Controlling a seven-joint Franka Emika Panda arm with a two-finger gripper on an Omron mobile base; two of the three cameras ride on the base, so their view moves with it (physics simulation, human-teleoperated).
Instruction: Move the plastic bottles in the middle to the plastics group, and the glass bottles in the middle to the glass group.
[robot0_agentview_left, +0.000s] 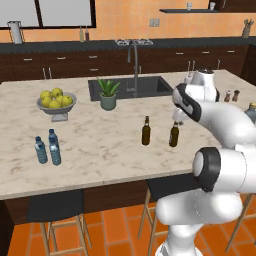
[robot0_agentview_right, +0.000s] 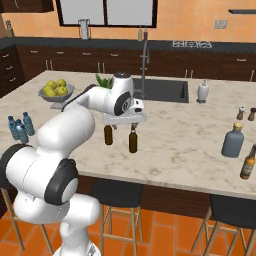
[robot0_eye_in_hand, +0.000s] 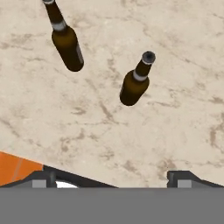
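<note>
The gripper (robot0_agentview_right: 125, 121) is held released above two upright glass bottles (robot0_eye_in_hand: 135, 82); it should be centred over one neck before descent.

1. I see two dark amber-brown glass bottles (robot0_agentview_left: 146, 131) with pale neck bands.
2. The counter (robot0_agentview_left: 100, 150) is cream marble with tan veining.
3. The plastics group (robot0_agentview_left: 48, 148) is clear bluish with blue caps.
4. The fruit in the grey bowl (robot0_agentview_left: 56, 106) is yellow-green.
5. The squat bottle (robot0_agentview_right: 233, 141) is slate grey-blue.
6. The floor (robot0_agentview_left: 120, 235) is orange tile.
</note>
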